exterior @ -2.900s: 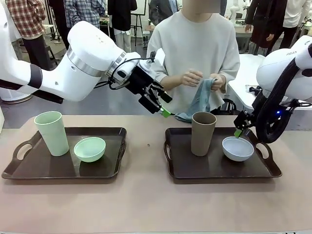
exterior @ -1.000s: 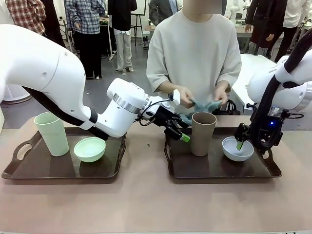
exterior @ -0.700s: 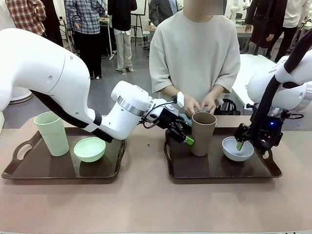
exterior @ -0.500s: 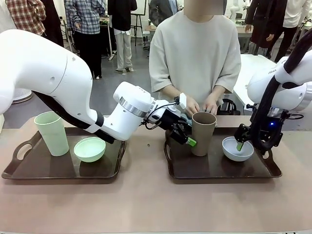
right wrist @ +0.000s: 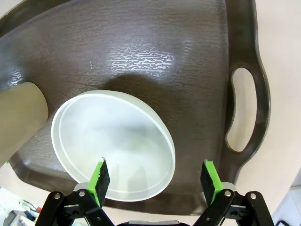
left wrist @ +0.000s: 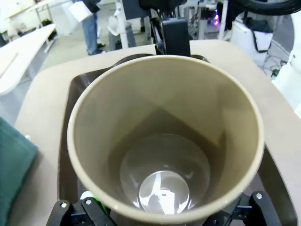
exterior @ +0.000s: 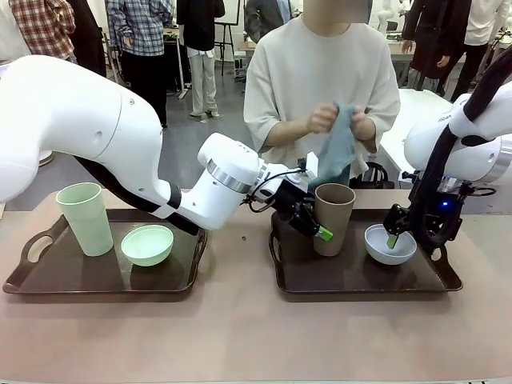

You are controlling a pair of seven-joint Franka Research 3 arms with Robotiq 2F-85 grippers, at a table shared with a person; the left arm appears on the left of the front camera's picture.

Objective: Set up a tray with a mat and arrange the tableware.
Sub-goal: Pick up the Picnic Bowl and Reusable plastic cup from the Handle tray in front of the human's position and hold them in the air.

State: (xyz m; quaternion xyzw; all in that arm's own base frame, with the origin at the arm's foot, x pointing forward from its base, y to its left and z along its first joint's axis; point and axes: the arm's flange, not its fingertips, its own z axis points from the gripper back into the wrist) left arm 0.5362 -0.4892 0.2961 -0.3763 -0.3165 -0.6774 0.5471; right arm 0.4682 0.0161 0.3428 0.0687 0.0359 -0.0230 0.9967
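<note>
A tan cup [exterior: 334, 218] and a white bowl [exterior: 390, 244] stand on the right dark tray [exterior: 360, 282]. My left gripper [exterior: 317, 226] reaches across to the tan cup [left wrist: 164, 136], open, with its fingers low on either side of the cup. My right gripper [exterior: 392, 238] hangs open at the bowl's near rim. In the right wrist view one green pad [right wrist: 99, 176] sits inside the white bowl [right wrist: 113, 141] and the other outside, my right gripper [right wrist: 155, 176] straddling the rim. The person holds up a teal mat [exterior: 338, 148] in both hands behind the tray.
The left dark tray [exterior: 104, 278] carries a mint cup [exterior: 84, 218] and a mint bowl [exterior: 147, 244]. Bare tan table lies in front of both trays. The right tray's handle [right wrist: 242, 110] is beside my right gripper. People stand in the background.
My left gripper slid right until its fingers flank the tan cup. The person lifted the teal mat from behind the cup to chest height. The right arm has moved down.
</note>
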